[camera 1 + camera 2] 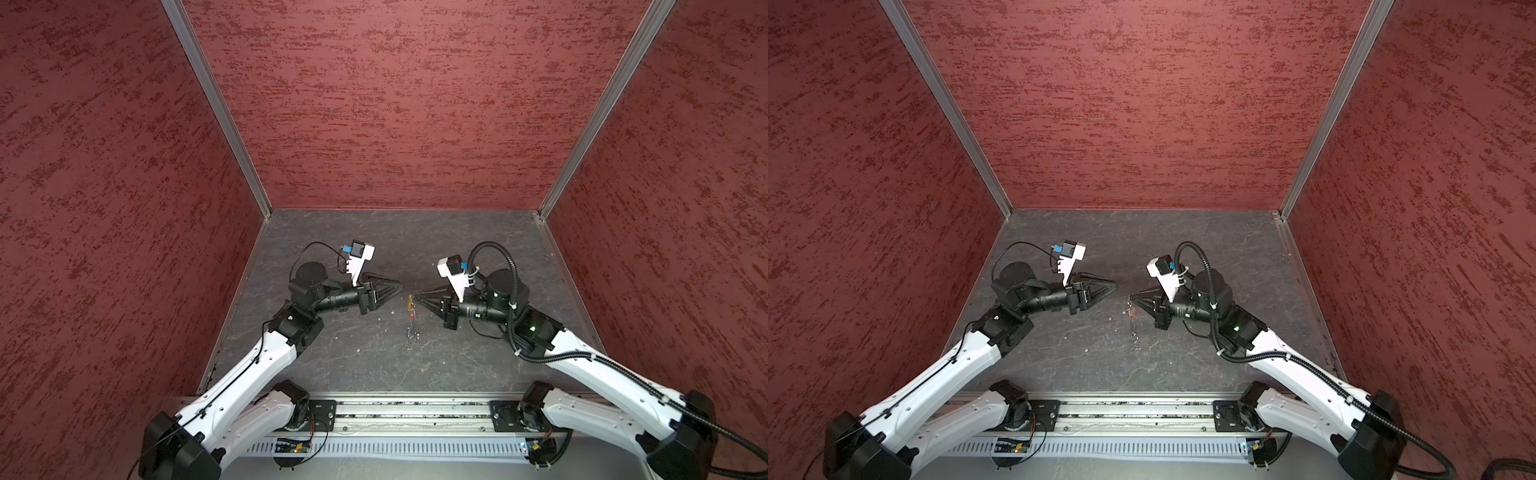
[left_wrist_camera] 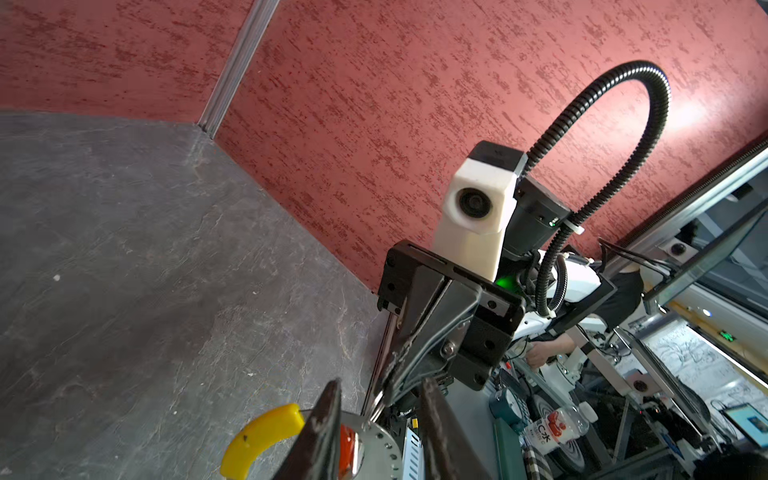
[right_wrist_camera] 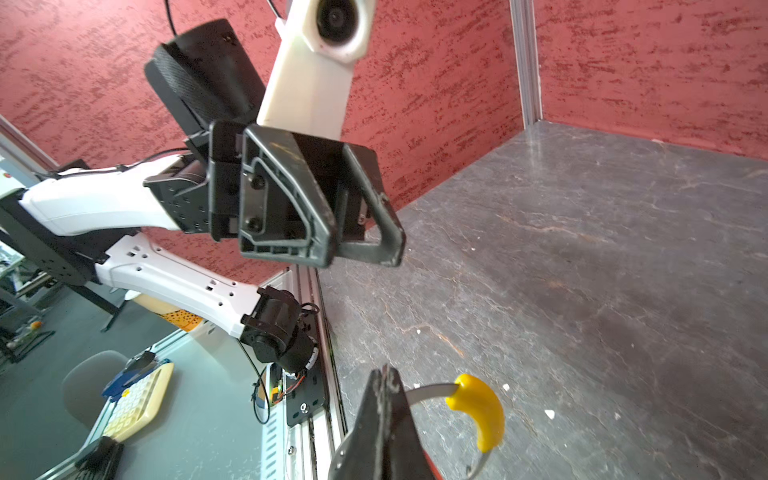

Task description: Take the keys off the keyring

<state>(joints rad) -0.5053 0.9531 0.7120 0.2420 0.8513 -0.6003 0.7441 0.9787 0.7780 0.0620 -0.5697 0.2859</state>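
My right gripper [image 3: 384, 372] is shut on the keyring's grey band beside its curved yellow section [image 3: 482, 409]. In both top views the keyring [image 1: 411, 305] [image 1: 1128, 309] hangs from that gripper [image 1: 417, 296] above the middle of the floor. Small metal keys [image 1: 411, 332] [image 1: 1133, 334] dangle below it. A red-orange tag [image 2: 347, 449] and a round silver piece [image 2: 374, 449] show close beyond my left gripper [image 2: 380, 384]. Its jaws stand a little apart with nothing held between them. It hovers just left of the keyring [image 1: 401, 286], tip to tip with the right gripper.
Red textured walls close in the back and both sides. The floor [image 1: 374, 365] is dark and stone-patterned, with a few white specks. A metal rail [image 1: 411, 411] carrying both arm bases runs along the front edge.
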